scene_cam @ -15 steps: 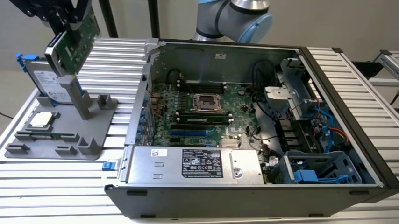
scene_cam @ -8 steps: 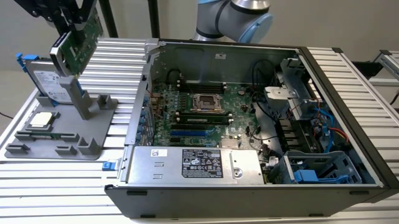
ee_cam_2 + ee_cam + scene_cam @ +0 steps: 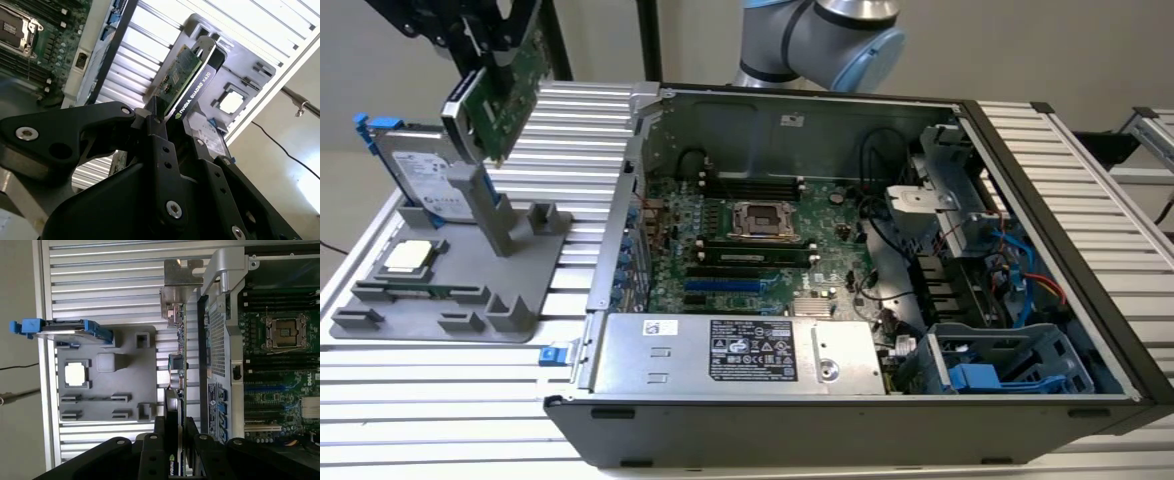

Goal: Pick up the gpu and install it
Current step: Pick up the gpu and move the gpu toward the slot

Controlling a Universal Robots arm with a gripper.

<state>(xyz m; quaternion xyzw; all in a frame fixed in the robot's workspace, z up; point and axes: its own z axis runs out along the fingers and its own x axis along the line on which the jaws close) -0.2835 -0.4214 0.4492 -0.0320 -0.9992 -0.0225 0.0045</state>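
The end effector [image 3: 166,118] pinches the gpu [image 3: 504,88] tight, with the gray stand [image 3: 534,272] below it. Best to carry the card straight and slow, so it clears the computer case wall [image 3: 619,232] next to it.

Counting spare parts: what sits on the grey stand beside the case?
A blue-framed hard drive stands on the grey stand; a square CPU chip lies flat. The gpu is off it, in the hand. What lies under the drive is covered.
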